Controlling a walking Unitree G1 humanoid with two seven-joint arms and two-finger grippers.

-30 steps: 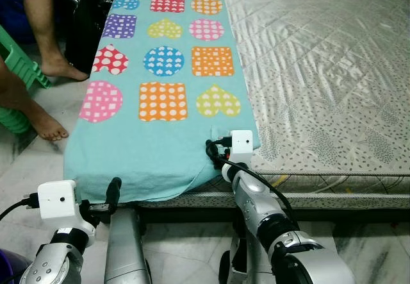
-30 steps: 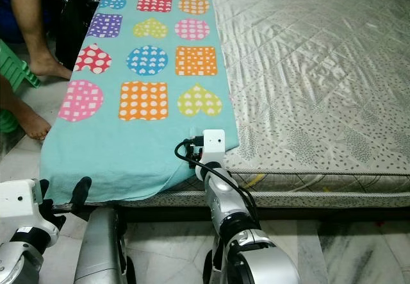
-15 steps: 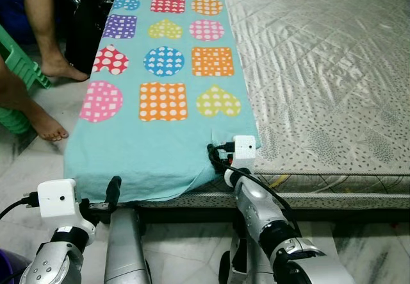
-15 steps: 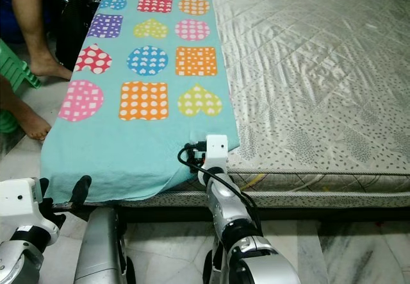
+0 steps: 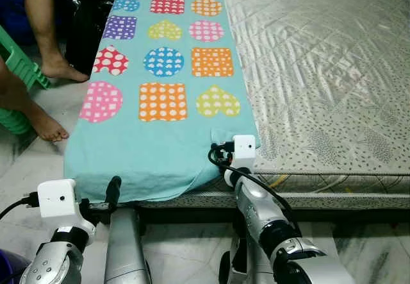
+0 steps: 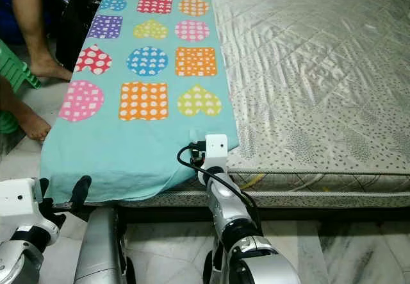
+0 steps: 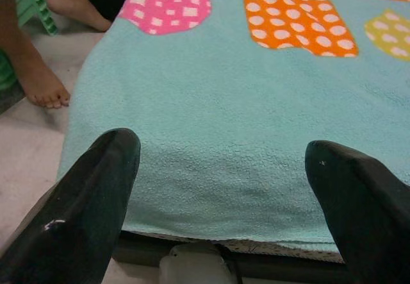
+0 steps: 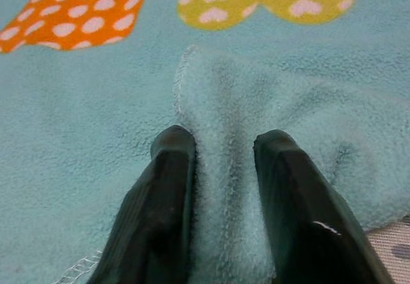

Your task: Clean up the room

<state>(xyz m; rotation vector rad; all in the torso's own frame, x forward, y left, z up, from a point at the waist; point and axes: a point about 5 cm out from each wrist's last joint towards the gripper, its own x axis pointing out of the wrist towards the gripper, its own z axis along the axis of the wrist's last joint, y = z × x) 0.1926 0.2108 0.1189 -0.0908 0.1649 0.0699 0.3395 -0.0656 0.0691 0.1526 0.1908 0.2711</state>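
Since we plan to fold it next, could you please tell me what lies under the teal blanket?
The teal blanket lies over the grey mattress, whose edge shows below its hem. Its left side hangs off the bed toward the floor. Anything beneath the blanket itself is covered and cannot be seen.

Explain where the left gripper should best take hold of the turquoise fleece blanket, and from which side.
Probably the hem of the turquoise fleece blanket hanging over the mattress edge, approached from the floor side: the open left gripper already faces that free edge.
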